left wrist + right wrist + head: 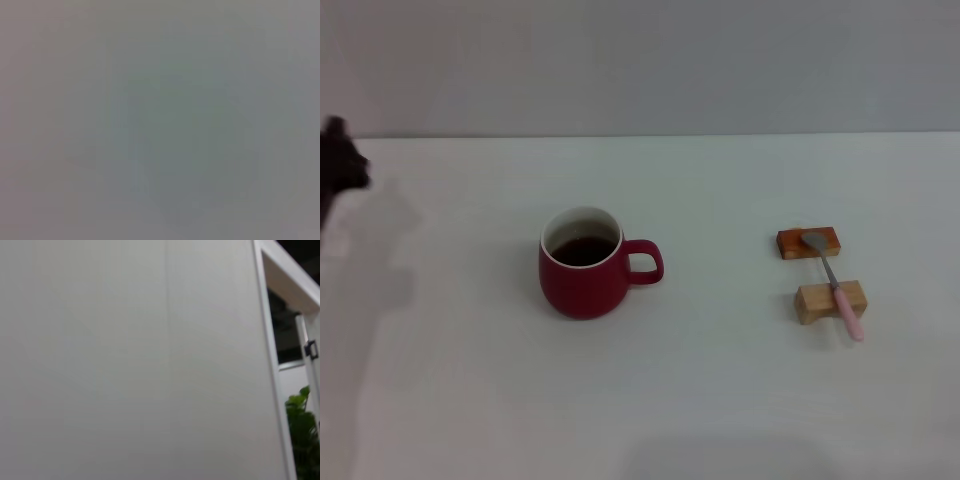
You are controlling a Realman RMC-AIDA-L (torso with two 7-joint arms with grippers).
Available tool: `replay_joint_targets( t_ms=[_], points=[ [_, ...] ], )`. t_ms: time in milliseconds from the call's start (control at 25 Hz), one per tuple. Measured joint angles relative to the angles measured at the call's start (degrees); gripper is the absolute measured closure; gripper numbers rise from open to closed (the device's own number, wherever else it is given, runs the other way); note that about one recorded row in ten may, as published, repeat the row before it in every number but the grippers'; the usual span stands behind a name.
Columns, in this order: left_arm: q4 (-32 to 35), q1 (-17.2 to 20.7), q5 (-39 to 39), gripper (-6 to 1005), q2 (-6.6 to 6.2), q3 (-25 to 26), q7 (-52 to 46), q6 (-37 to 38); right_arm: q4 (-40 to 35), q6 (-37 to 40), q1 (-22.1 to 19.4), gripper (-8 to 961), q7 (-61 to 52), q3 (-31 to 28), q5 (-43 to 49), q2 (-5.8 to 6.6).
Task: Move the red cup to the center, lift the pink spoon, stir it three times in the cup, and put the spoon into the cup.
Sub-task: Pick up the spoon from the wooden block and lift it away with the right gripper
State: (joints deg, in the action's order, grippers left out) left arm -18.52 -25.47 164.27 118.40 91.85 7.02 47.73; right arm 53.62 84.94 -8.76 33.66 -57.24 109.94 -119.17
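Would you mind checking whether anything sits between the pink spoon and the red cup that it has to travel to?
Nothing visible does. The pink spoon rests across two wooden blocks on the robot's right, and only bare white tabletop lies between it and the red cup. The cup's handle points toward the spoon.

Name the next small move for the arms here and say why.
Probably bring the right arm, not in the head view, down over the pink spoon. The red cup already stands near the table's middle, untouched, and the spoon lies across two wooden blocks on the robot's right. The left gripper sits at the table's far left edge.
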Motion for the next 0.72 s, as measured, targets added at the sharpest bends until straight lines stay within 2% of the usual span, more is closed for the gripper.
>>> replay_joint_targets(
  t_ms=[40, 80, 200, 240, 400, 440, 480, 600, 720],
  points=[
    [-0.5, 0.0, 0.0, 989, -0.01, 1.7, -0.5, 0.1, 1.1, -0.1, 0.1, 294, 0.0, 3.3, -2.1, 0.14],
    [-0.5, 0.0, 0.0, 989, -0.01, 1.7, -0.5, 0.1, 1.1, -0.1, 0.1, 294, 0.0, 3.3, -2.1, 0.14],
    [-1.2, -1.0, 0.0, 989, -0.09, 7.6, -3.1, 0.3, 2.8, -0.2, 0.3, 294, -0.1, 8.3, -3.3, 0.2],
    [-0.8, -2.2, 0.0, 989, -0.28, 9.6, -3.9, 0.3, 4.7, 0.2, -0.1, 294, 0.2, 12.0, -3.6, 0.19],
    [-0.5, -3.2, 0.1, 989, -0.58, 10.0, -3.2, 0.2, 8.0, 0.7, -1.5, 294, 0.6, 16.3, -3.7, 0.27],
    [-0.5, -3.8, 0.2, 988, -1.29, 9.8, -1.9, 0.2, 9.9, 0.8, -2.3, 294, 0.6, 18.6, -3.7, 0.33],
    [-0.5, -3.8, 0.2, 988, -1.29, 9.8, -1.9, 0.2, 9.9, 0.8, -2.3, 294, 0.6, 18.6, -3.7, 0.33],
    [-0.8, -4.0, 0.2, 988, -2.34, 9.2, -1.9, 0.0, 12.1, 0.9, -3.4, 293, 2.5, 21.7, -4.2, 0.36],
    [-0.8, -4.0, 0.1, 988, -2.6, 9.5, -1.9, 0.1, 14.1, 0.8, -3.9, 293, 5.4, 24.9, -5.4, 0.63]
  ],
)
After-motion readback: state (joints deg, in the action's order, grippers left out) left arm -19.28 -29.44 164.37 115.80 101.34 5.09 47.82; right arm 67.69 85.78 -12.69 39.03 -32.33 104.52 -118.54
